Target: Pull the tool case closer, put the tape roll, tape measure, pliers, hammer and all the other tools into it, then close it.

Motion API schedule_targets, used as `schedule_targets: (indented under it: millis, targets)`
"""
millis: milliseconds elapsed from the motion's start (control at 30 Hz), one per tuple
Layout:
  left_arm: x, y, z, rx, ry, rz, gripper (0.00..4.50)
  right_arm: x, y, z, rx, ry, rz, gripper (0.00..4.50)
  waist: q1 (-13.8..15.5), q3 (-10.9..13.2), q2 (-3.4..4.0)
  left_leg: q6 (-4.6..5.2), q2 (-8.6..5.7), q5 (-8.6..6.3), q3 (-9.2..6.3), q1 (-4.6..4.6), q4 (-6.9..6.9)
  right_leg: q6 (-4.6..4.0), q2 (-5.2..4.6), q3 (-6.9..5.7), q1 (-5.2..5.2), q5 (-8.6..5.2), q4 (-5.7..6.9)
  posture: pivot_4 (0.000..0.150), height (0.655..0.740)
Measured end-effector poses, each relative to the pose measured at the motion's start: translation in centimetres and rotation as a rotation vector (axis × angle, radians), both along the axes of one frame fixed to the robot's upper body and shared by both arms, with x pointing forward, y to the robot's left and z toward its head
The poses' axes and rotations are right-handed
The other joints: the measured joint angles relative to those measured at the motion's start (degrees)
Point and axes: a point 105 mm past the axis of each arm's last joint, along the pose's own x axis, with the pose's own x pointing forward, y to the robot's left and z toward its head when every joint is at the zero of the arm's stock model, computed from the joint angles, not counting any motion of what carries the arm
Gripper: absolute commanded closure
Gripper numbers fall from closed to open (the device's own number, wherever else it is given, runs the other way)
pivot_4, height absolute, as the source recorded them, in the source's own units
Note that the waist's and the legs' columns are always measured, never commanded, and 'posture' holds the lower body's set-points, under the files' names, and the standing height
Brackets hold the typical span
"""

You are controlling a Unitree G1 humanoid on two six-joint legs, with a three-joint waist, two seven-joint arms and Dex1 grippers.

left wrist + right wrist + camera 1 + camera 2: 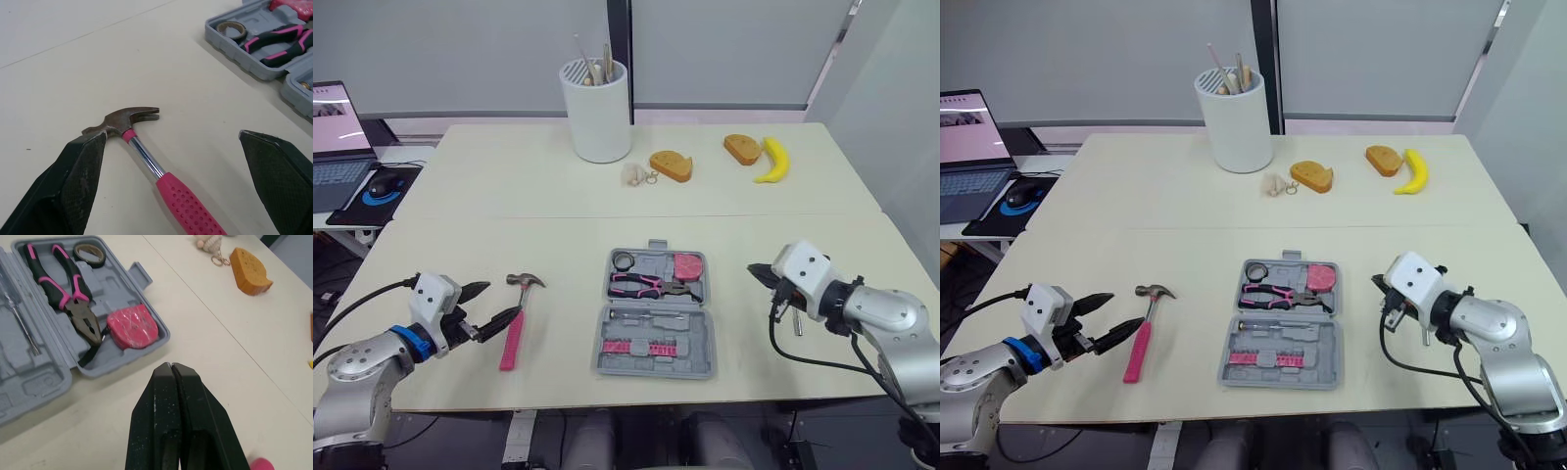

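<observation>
The grey tool case (697,354) lies open at the middle front of the table. Its far half holds a tape roll (624,260), pink-handled pliers (644,285) and a pink tape measure (688,265); its near half holds a strip of pink bits (641,348). A hammer (516,331) with a pink handle lies on the table left of the case, head pointing away. My left gripper (499,301) is open, held above the table to the left of the hammer. My right gripper (171,369) is shut and empty, right of the case.
A white utensil holder (596,108) stands at the back centre. Near it lie a small keychain toy (634,174), two bread-shaped pieces (671,164) (742,148) and a banana (773,160). A laptop (337,137) and a mouse (384,183) sit on a side desk at far left.
</observation>
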Motion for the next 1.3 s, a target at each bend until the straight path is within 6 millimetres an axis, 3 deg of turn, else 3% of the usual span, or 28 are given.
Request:
schedule_targets:
  millis: [167,300,467,600,833,1067,1300]
  targets:
    - [-0.2,1.2,-0.1,-0.004,-0.006,0.089,0.00,-1.1,-2.7,-1.0,0.003,-0.008,-0.086,4.50,0.18,-0.01,-0.02,0.00,0.00,0.00,0.01,0.01,0.00,0.01,-0.01,0.00,0.05,0.01,-0.07,0.150,0.7400]
    - [-2.1,1.4,-1.0,-0.003,0.089,0.084,0.00,-3.5,-5.8,-2.7,-0.006,0.100,-0.162,4.50,0.22,-0.01,-0.02,0.00,0.00,-0.01,0.03,0.00,-0.02,0.01,-0.03,0.00,0.08,0.00,-0.13,0.150,0.7400]
    - [-3.3,1.8,-0.5,0.019,0.173,0.047,0.00,-4.4,-7.8,-2.3,-0.038,0.133,-0.191,4.50,0.22,-0.02,-0.02,0.00,0.09,0.00,0.04,0.14,0.01,-0.01,0.00,0.01,0.16,-0.01,-0.13,0.150,0.7400]
    - [-4.0,1.6,-0.2,0.013,0.226,0.022,0.00,-4.8,-8.9,-2.6,-0.035,0.182,-0.211,3.68,0.44,-0.03,-0.02,0.00,0.09,-0.01,0.07,0.12,0.00,-0.03,-0.01,0.03,0.16,-0.02,-0.15,0.150,0.7400]
    - [-4.4,2.0,0.2,0.002,0.280,0.052,0.00,-6.3,-9.0,-3.3,-0.021,0.319,-0.158,2.04,0.91,-0.03,-0.02,0.00,0.09,-0.01,0.07,0.09,-0.01,-0.03,-0.02,0.03,0.15,-0.02,-0.18,0.150,0.7400]
    - [-4.4,1.5,0.7,-0.023,0.298,0.100,0.00,-6.8,-9.6,-2.9,-0.009,0.362,-0.144,0.04,1.04,-0.03,-0.03,0.00,0.09,-0.01,0.08,0.07,0.00,-0.03,-0.03,0.03,0.14,-0.02,-0.21,0.150,0.7400]
    - [-4.8,1.0,1.4,-0.057,0.295,0.139,0.00,-6.8,-10.0,-2.3,0.006,0.357,-0.145,0.04,1.07,-0.03,-0.03,0.00,0.09,-0.01,0.10,0.06,0.00,-0.03,-0.03,0.04,0.14,-0.02,-0.21,0.150,0.7400]
